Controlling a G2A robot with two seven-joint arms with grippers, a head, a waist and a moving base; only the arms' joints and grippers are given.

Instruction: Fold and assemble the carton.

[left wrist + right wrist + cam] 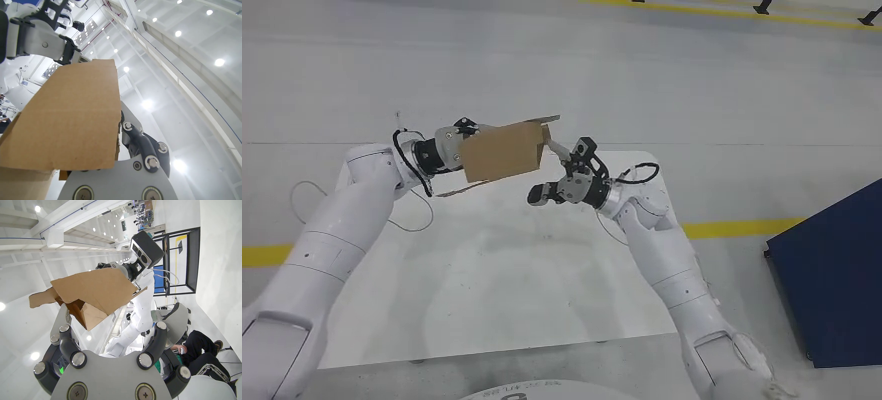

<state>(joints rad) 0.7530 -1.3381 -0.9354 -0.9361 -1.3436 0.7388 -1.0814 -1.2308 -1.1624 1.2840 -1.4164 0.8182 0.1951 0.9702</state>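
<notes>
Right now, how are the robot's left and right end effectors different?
The left end effector is shut on the carton and holds it up above the table. The right end effector is open and grips nothing. The left end effector clamps one end of the carton, while the right end effector has just one finger at the opposite, open end. Both are raised off the table at the same carton.

No text can be read; the carton seems plain on its visible faces.
</notes>
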